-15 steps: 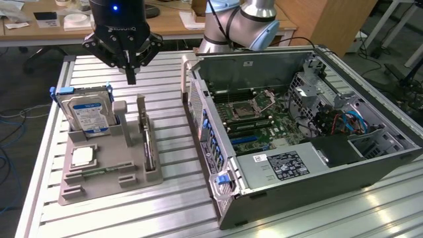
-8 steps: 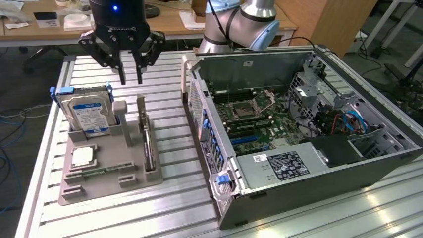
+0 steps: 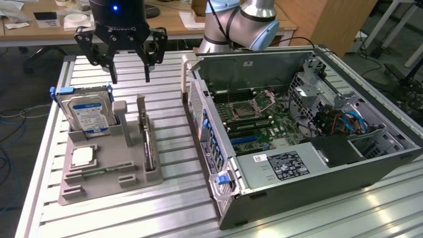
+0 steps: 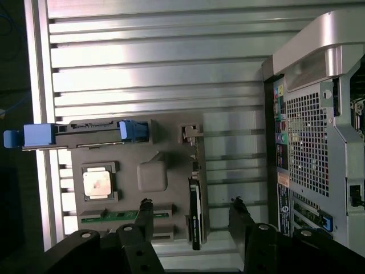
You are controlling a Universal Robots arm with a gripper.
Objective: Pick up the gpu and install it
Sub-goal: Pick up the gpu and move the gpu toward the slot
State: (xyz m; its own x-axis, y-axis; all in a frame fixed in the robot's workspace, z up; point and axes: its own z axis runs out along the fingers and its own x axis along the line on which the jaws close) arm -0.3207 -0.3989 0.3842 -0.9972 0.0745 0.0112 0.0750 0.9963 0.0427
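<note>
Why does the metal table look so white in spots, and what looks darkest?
Exterior view: light glares off the table slats beside the computer case. Wrist view: the slats shine in a broad pale band, while the fingers read as dark shapes.

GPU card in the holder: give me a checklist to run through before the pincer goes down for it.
1. The pincer is open: ok, fingers spread wide.
2. The pincer is empty: ok, nothing between the fingers.
3. The thin black gpu card stands on edge in the grey moulded holder: ok.
4. The pincer is lined up over the card: ok, in the wrist view the card's edge lies between the two fingers.
5. The silver hard drive with blue-white label is apart from the card: ok.
6. A free slot in the open grey computer case: cannot tell.
</note>
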